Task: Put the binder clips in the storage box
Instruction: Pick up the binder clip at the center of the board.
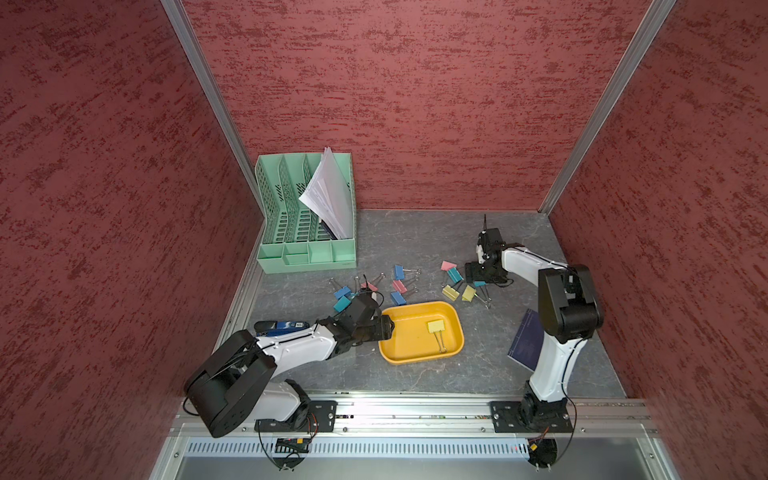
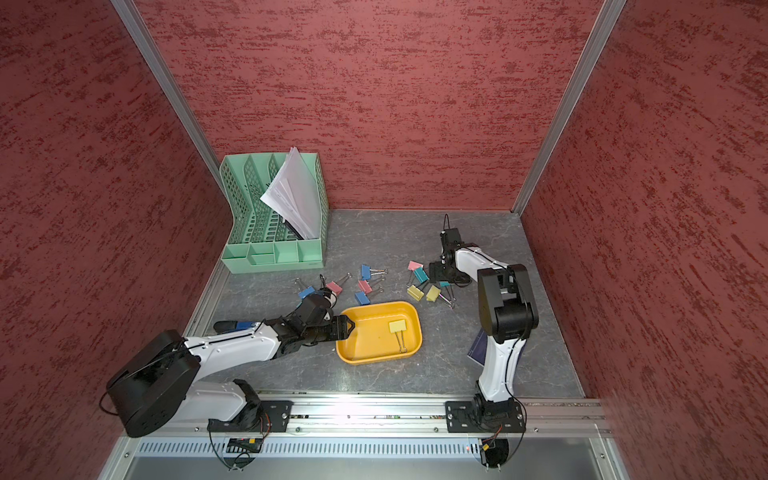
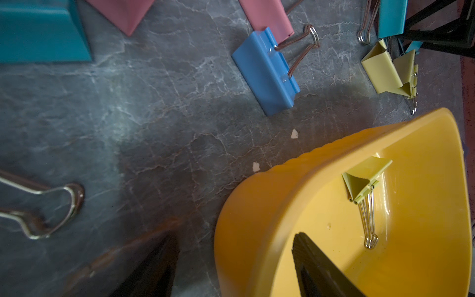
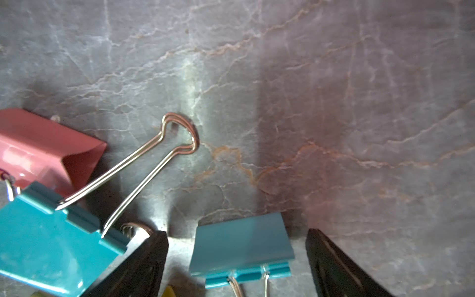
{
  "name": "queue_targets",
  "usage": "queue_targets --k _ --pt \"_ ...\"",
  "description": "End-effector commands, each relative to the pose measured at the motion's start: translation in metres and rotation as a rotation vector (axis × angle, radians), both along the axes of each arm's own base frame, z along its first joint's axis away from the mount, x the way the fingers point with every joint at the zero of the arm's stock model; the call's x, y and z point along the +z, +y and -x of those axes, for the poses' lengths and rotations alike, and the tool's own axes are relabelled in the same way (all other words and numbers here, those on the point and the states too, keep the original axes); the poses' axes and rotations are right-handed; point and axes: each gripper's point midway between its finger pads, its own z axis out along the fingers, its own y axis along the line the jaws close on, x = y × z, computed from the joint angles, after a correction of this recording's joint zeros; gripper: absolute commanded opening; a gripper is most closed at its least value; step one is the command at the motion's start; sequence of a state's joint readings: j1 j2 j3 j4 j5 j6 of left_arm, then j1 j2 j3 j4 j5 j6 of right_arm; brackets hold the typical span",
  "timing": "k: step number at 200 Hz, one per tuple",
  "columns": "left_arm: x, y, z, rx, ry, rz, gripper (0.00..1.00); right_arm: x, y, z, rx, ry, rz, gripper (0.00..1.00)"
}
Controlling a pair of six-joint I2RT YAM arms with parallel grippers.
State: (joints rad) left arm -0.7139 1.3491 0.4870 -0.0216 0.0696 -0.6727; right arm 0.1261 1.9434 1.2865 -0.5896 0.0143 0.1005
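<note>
Overall: a grey marbled worktop with binder clips scattered behind the storage box.
Storage box: a yellow-orange tray at the front middle of the worktop, open side up.
Inside the box: one yellow clip lies on the floor toward the right end, its wire handles pointing to the front.
Left hand: at the box's left end with jaws wide and nothing held. In the left wrist view one finger is inside the box and the other is outside over the worktop, with the wall between them. Whether either touches the wall I cannot tell.
Right hand: low over the right-side clips, jaws wide. A small teal clip lies between them with a gap on each side, not gripped.
Right cluster: a pink clip touches a larger teal clip, and a yellow pair lies just in front.
Middle row: blue clips with a pink one between them.
Left cluster: a blue and teal pair lies beside the left wrist.
Elsewhere: a mint-green file organizer holding papers stands at the back left, a stapler lies beside the left arm, and a dark blue booklet lies by the right arm.
</note>
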Motion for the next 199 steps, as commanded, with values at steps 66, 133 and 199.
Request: queue_targets --k 66,133,199 --pt "0.001 0.0 -0.005 0.005 -0.009 -0.007 0.74 -0.006 -0.01 0.011 -0.047 0.028 0.021 0.62" --pt "0.001 0.0 -0.004 0.001 -0.013 -0.007 0.74 0.093 -0.003 -0.006 -0.059 -0.187 -0.025 0.54" --pt "-0.001 0.0 -0.004 0.004 -0.016 -0.001 0.74 0.169 0.133 0.074 0.146 -0.261 -0.249 0.55"
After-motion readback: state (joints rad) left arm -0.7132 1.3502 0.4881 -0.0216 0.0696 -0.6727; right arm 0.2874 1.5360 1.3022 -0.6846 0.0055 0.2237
